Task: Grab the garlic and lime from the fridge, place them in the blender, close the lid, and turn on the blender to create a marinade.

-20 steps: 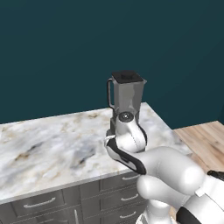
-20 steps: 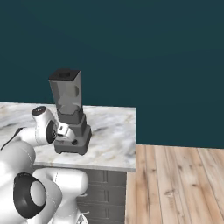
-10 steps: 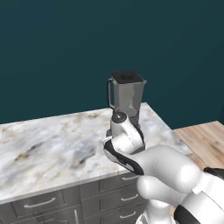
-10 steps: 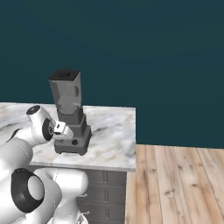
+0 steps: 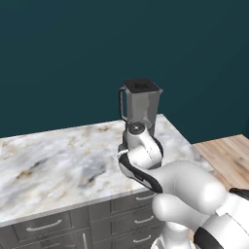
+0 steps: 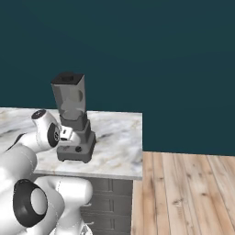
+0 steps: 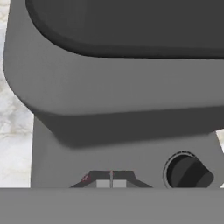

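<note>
Hand has closed in on the blender base since last frame. Gripper tips pressed together at its front, beside knob. Lid on jar; blender on counter.

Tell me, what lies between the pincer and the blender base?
Nothing: in the hand view the shut pincer sits right at the blender base, over its small red button, left of the round knob.

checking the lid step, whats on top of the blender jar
A black lid sits on the jar rim, closing it. The jar's smoky wall shows nothing clearly inside; whether lime or garlic is in there cannot be told.
</note>
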You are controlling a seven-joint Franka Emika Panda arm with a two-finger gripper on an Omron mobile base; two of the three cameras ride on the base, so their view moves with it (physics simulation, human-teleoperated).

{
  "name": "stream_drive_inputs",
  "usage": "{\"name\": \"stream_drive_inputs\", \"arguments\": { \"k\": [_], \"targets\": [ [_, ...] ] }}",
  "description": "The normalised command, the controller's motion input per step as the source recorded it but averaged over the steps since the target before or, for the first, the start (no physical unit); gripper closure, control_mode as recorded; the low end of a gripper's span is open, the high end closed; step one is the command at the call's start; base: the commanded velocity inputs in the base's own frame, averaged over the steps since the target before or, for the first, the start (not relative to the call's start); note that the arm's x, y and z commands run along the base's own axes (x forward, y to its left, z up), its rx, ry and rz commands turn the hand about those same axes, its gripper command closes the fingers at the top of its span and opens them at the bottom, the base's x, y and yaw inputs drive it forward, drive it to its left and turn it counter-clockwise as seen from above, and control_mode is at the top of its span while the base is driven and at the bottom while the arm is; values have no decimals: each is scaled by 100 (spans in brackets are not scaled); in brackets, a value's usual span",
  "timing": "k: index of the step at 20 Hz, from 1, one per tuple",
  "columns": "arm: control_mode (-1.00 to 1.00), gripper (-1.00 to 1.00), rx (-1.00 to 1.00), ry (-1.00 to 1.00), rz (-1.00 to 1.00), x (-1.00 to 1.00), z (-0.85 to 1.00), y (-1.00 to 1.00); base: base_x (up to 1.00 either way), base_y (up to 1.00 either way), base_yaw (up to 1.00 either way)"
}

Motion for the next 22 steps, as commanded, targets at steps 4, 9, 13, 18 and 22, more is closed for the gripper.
{"name": "stream_drive_inputs", "arguments": {
  "k": [4,9,13,18,22],
  "targets": [
    [-100,100,0,0,0,-6,-6,-8,0,0,0],
    [-100,100,-2,3,0,-28,-31,0,0,0,0],
    [-100,100,0,0,0,-8,-5,0,0,0,0],
    [-100,100,0,-3,0,11,-4,0,0,0,0],
    [-100,100,0,-9,0,20,-4,0,0,0,0]
  ]
}}
